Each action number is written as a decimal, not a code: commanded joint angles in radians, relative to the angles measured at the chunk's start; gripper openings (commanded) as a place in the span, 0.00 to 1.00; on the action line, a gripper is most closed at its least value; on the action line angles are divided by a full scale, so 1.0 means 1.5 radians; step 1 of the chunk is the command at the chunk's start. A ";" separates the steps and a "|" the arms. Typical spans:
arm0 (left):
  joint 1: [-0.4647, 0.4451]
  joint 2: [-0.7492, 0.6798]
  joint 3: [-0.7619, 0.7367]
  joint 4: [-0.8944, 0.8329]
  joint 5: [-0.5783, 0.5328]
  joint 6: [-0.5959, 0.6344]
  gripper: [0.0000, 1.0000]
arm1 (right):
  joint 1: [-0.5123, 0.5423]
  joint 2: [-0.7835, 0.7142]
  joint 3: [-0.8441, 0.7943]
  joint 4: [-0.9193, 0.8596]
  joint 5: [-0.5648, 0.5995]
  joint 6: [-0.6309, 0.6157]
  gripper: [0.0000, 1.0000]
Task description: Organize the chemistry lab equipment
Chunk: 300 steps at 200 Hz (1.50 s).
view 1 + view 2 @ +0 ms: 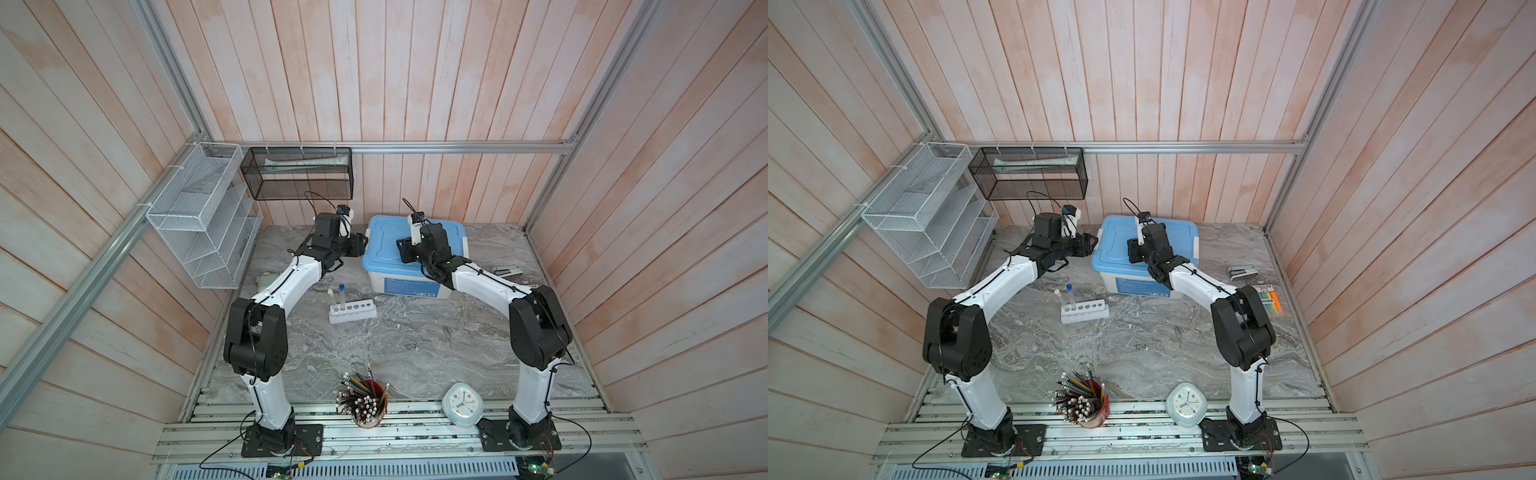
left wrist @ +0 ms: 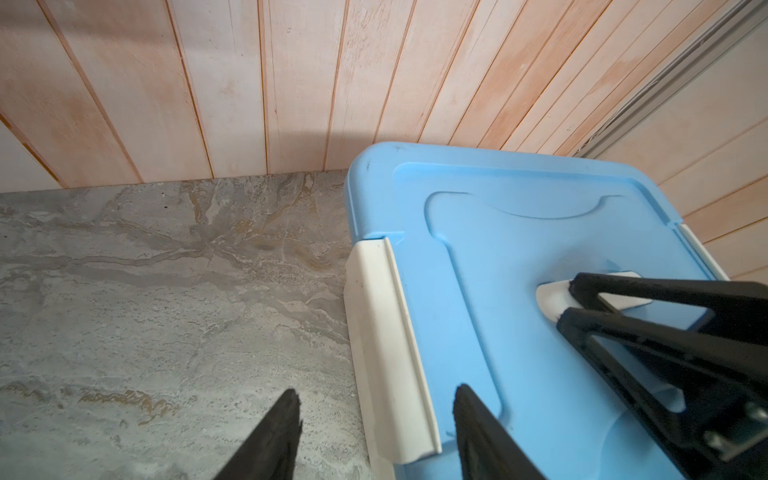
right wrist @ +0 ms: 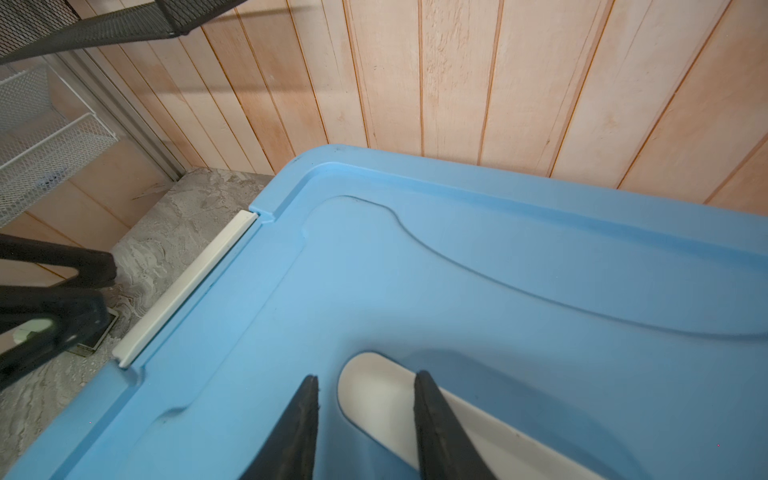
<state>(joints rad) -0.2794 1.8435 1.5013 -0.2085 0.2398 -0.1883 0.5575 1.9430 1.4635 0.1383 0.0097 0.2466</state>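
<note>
Marble table (image 1: 415,345); seemingly unlatching blue box (image 1: 386,249). Wide left end effector (image 2: 376,392) astride latch (image 2: 382,316); narrow right end effector (image 3: 365,378) astride handle (image 3: 374,407), grip unclear. Next: flip latch.

Two tubes (image 1: 342,297) stand in the rack (image 1: 357,313), the lidded box (image 1: 386,245) behind it, pencil cup (image 1: 368,401) and clock (image 1: 461,403) at the front.

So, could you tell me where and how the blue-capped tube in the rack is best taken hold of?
I'd grip the blue-capped tube on its bare upper length, just under the cap, from above. It stands nearly upright in the white rack, so it should lift straight out. The white-capped tube crowds one side, so pinch front-to-back across the rack.
</note>
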 commanded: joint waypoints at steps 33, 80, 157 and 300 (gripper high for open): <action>0.001 0.033 -0.005 0.011 -0.002 -0.001 0.61 | 0.005 0.064 -0.021 -0.142 -0.028 0.020 0.39; -0.003 0.043 -0.003 0.007 -0.012 0.005 0.60 | 0.005 0.067 -0.016 -0.143 -0.030 0.018 0.39; -0.030 0.052 0.012 0.003 -0.028 0.012 0.61 | 0.005 0.071 -0.018 -0.141 -0.034 0.020 0.39; 0.102 -0.364 -0.333 0.324 -0.121 0.014 0.84 | -0.003 -0.046 0.037 -0.092 0.034 -0.062 0.61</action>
<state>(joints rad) -0.1688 1.4029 1.1419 0.0803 0.1284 -0.1699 0.5606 1.9564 1.5509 0.0483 -0.0147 0.1825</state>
